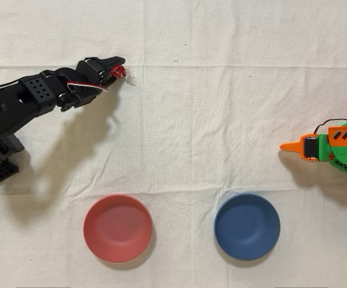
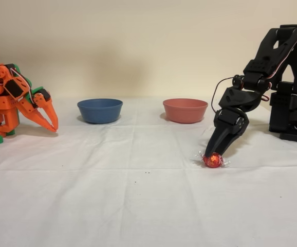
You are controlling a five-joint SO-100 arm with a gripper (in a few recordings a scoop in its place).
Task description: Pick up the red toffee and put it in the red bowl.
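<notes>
The end effector [image 2: 214, 153] is lowered to the cloth with its tips at the toffee [image 2: 212, 160]. In the fixed view the fingers slope steeply down and their tips meet the top of the red foil ball; in the overhead view the toffee [image 1: 119, 71] sits right at the tips of the end effector [image 1: 116, 67]. The jaws are part open around the sweet, but whether they actually clamp it or only touch it cannot be told. The toffee rests on the worktop [image 1: 221, 132], nearer the fixed camera than the bowls, its clear twisted ends sticking out to either side.

The steep approach suits a small round item: the tips can straddle it without dragging the cloth.

The red bowl [image 1: 117, 228] stands well apart from the toffee, toward the opposite edge of the worktop, open side up to receive a drop from above. The blue bowl [image 1: 247, 225] stands beside it, so the release must be placed with care. The orange arm [image 1: 332, 147] is idle at the side edge.
</notes>
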